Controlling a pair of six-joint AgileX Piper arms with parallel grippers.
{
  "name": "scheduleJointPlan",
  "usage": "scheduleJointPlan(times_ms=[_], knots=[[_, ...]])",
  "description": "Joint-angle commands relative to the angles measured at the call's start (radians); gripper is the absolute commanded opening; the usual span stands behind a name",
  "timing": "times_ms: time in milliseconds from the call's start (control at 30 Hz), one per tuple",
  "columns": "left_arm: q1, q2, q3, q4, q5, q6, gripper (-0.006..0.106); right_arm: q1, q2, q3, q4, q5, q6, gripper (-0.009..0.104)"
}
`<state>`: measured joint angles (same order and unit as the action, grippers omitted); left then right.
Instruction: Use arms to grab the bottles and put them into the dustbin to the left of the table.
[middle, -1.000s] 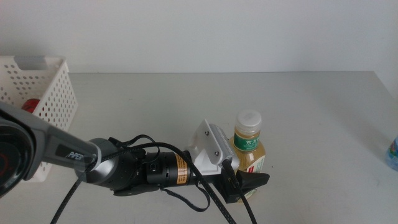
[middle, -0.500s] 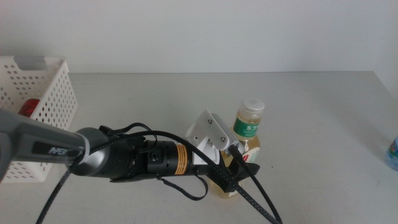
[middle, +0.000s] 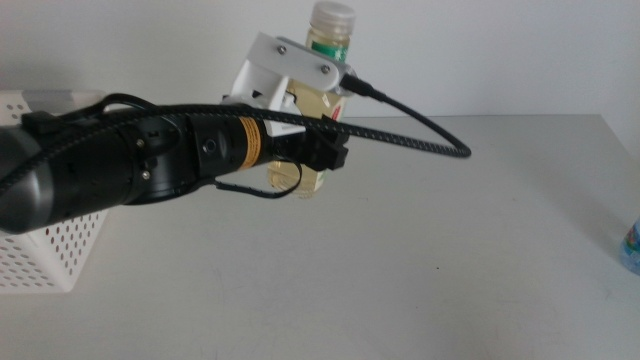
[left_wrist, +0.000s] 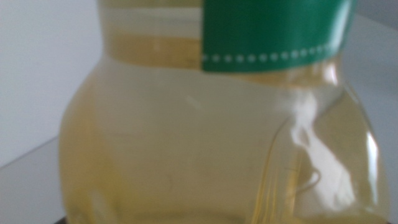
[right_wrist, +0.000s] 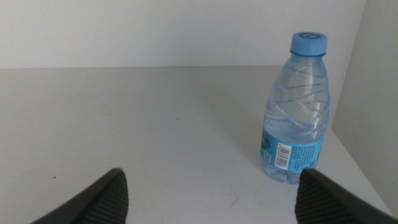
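Spanning the whole middle view, the table (middle: 480, 250) is a plain light grey surface reaching back to a white wall. White basket (middle: 45, 255), perforated sides, sits at the table's left edge, partly behind the left arm (middle: 110, 170). That arm comes in from the left, raised well above the tabletop, black cable looping off its white wrist housing toward the right. Left gripper (middle: 315, 160) is clamped onto the tea bottle (middle: 325, 70), which is lifted clear of the table and roughly upright, white cap at the top of the view. The bottle hangs over the table, to the right of the basket, not above it. Left wrist view is filled by the bottle's yellow body (left_wrist: 205, 149) and green label band; jaws themselves barely show there.

Right gripper (right_wrist: 208, 199) hovers low above the table near its right edge, jaws spread wide, nothing between them. Water bottle (right_wrist: 298, 112), clear with a blue cap, stands upright on the table just beyond the gripper, close to one jaw's side, untouched. In the middle view only a sliver of it (middle: 631, 245) shows at the right border.
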<state>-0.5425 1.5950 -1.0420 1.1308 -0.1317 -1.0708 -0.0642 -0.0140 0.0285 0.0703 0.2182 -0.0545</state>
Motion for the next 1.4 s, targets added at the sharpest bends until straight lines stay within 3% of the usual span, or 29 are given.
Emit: scheduleJointPlan(times_ms=[0,233,333,400,567,667,767,1200,1367], knots=[[0.017,-0.089,-0.067,0.013,0.002,-0.058,-0.002,-0.004,-0.021,-0.010,-0.005,-0.081,-0.013,0.070],[0.035,-0.120,-0.098,-0.006,0.099,-0.058,-0.002,-0.004,-0.021,-0.010,-0.005,-0.081,-0.013,0.070],[0.063,-0.124,-0.098,-0.080,0.108,-0.025,-0.002,-0.004,-0.021,-0.010,-0.005,-0.081,-0.013,0.070],[0.077,-0.127,-0.099,-0.231,0.152,0.102,-0.002,-0.004,-0.021,-0.010,-0.005,-0.081,-0.013,0.070],[0.085,-0.129,-0.170,-0.696,0.409,0.750,-0.002,-0.004,-0.021,-0.010,-0.005,-0.081,-0.013,0.070],[0.112,-0.127,-0.253,-0.882,0.555,1.030,-0.002,-0.004,-0.021,-0.010,-0.005,-0.081,-0.013,0.070],[0.184,-0.119,-0.351,-1.006,0.693,1.159,-0.002,-0.004,-0.021,-0.010,-0.005,-0.081,-0.013,0.070],[0.582,0.011,-0.695,-1.047,1.135,1.314,-0.002,-0.004,-0.021,-0.010,-0.005,-0.081,-0.013,0.070],[0.709,0.109,-0.783,-1.131,1.202,1.351,-0.002,-0.004,-0.021,-0.010,-0.005,-0.081,-0.013,0.070]])
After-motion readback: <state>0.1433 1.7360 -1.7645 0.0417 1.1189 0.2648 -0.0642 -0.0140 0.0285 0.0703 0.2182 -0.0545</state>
